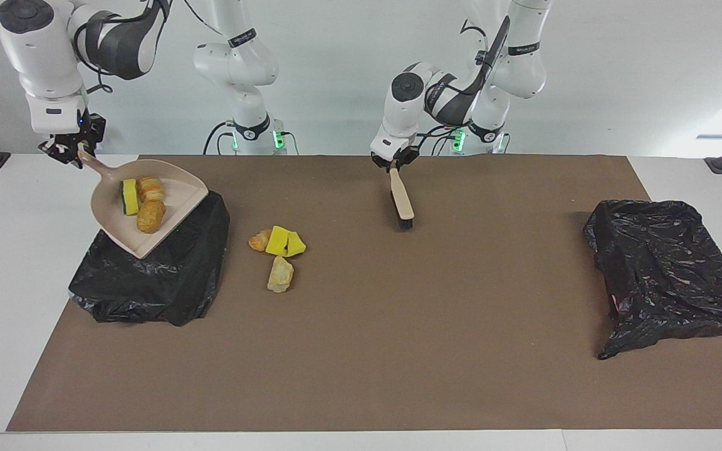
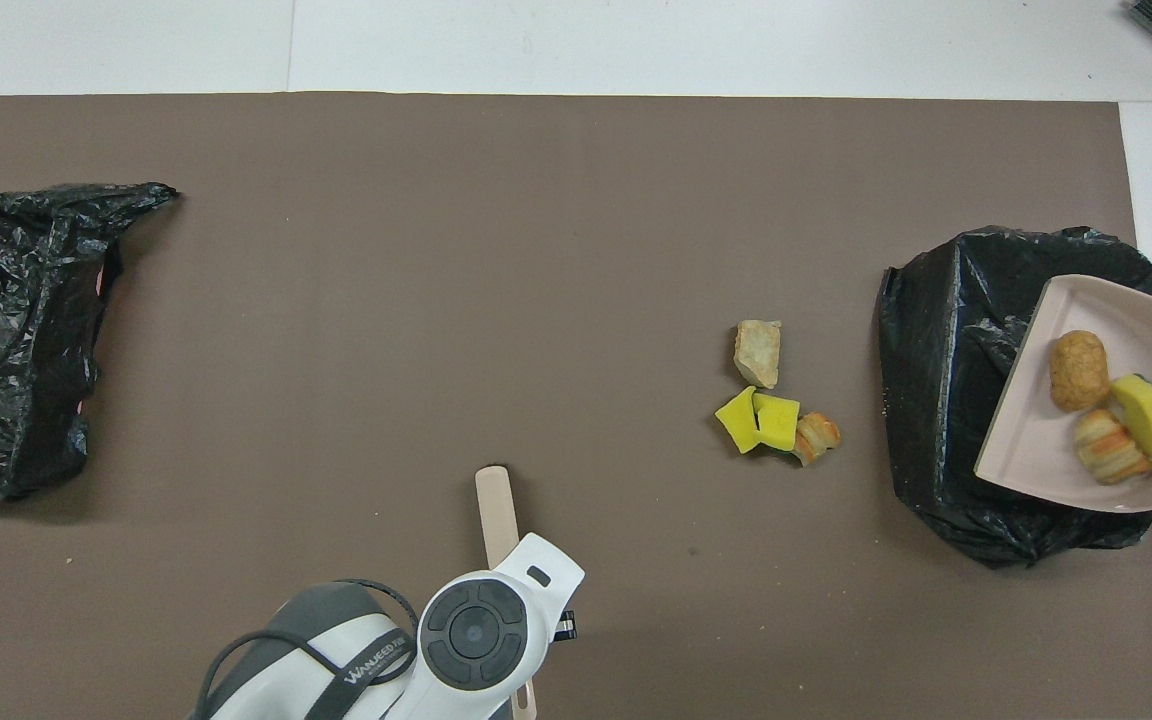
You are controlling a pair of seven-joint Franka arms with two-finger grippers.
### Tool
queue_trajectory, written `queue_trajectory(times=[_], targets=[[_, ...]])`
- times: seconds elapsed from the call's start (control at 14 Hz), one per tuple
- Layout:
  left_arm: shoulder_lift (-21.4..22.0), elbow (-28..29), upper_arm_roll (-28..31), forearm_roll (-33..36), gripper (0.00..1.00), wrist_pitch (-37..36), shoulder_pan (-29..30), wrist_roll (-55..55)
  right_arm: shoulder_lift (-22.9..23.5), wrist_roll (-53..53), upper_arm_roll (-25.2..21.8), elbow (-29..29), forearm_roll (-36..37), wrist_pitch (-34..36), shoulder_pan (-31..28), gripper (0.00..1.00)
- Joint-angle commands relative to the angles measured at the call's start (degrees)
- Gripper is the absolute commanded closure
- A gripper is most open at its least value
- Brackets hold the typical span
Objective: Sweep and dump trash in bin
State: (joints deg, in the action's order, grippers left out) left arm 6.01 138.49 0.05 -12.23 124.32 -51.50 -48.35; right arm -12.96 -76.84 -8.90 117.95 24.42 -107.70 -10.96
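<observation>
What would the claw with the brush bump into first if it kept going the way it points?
The left claw points downward, holding the brush. Going on, the brush's bristles would probably meet the bare brown mat first; nothing else seems to lie under it.

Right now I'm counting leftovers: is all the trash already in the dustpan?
No: four pieces of trash lie on the mat beside the bin, outside the dustpan.

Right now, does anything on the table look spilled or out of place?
Yes: four pieces of trash lie loose on the brown mat beside the bin, unswept. The right gripper holds the loaded dustpan over that bin; the left gripper holds the brush.
</observation>
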Motion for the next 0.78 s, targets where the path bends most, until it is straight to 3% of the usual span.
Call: queue_trajectory(times=[0.0, 0.14, 0.71], targets=[[-0.3, -0.3, 0.7, -0.8, 0.10, 1.0, 1.7, 1.4, 1.2, -2.8, 0.9, 0.0, 5.8, -2.7, -0.8, 1.00], [-1.4, -2.2, 0.8, -0.8, 0.00, 0.6, 4.0, 2.8, 1.4, -2.9, 1.2, 0.0, 9.2, -2.9, 0.2, 1.00], [-6.6, -14.8, 1.2, 0.4, 0.00, -1.1, 19.8, 15.7, 2.2, -6.0, 1.6, 1.2, 18.5, -2.6, 4.3, 1.00]])
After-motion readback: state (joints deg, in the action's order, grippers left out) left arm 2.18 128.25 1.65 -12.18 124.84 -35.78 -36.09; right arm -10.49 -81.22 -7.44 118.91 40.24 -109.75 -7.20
